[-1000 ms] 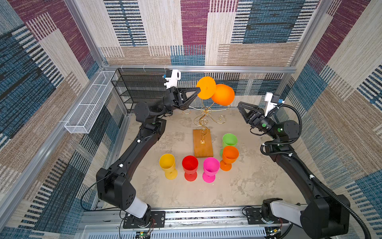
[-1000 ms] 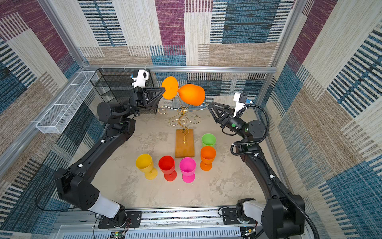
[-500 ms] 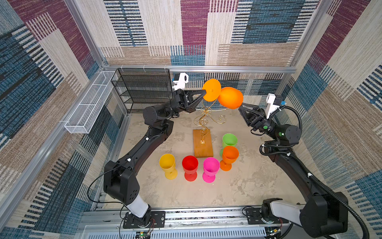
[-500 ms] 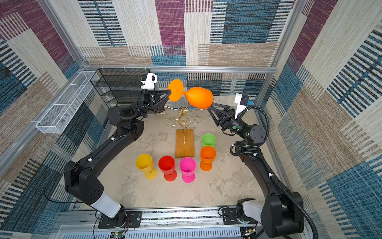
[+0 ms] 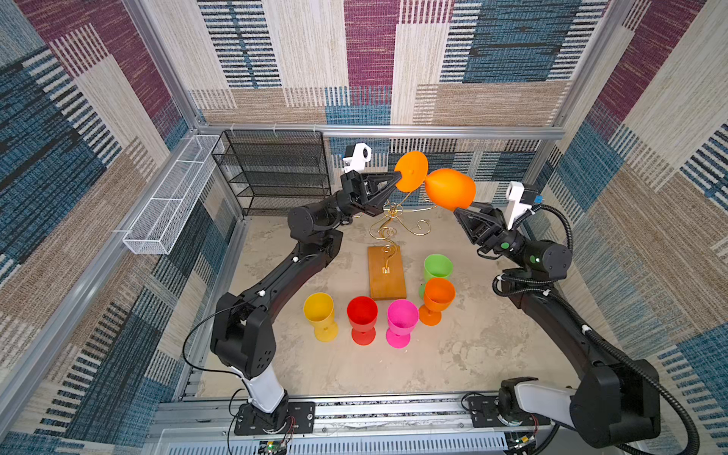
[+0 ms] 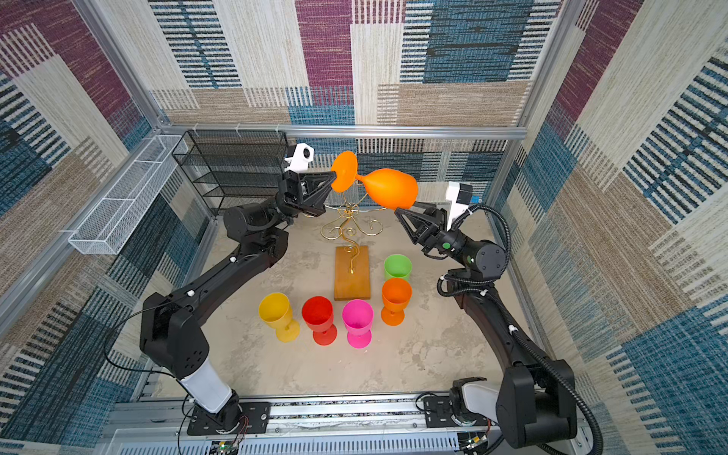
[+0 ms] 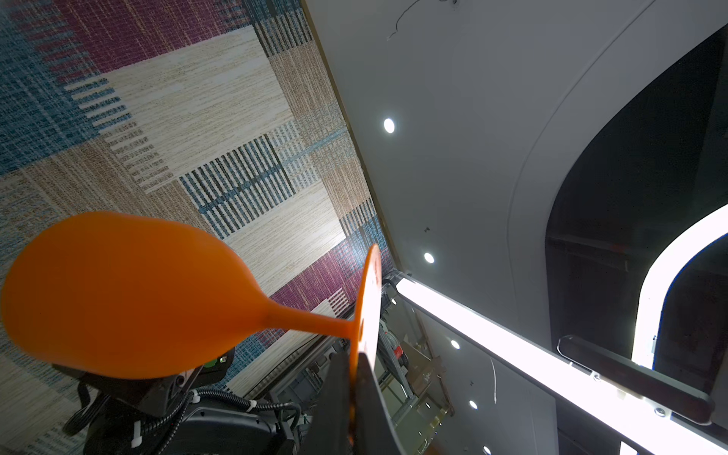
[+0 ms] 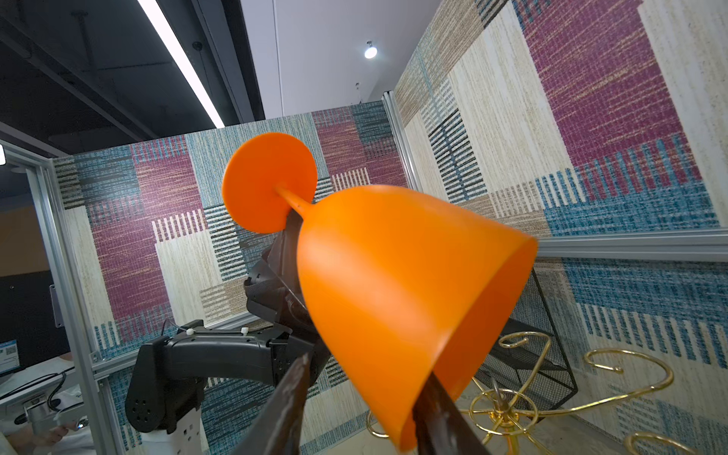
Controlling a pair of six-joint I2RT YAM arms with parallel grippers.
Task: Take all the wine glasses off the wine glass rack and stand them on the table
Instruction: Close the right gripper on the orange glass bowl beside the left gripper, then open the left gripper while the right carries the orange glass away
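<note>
The wine glass (image 5: 449, 189) hangs just above the top of the wine glass rack (image 5: 388, 275), clear of its curled arms, with its long axis roughly level. On the rack's left-arm side, the left gripper (image 5: 397, 182) is clamped on the edge of the foot. Opposite, the right gripper (image 5: 463, 208), half spread, straddles the bowl's rim and apparently is not pinching.
</note>
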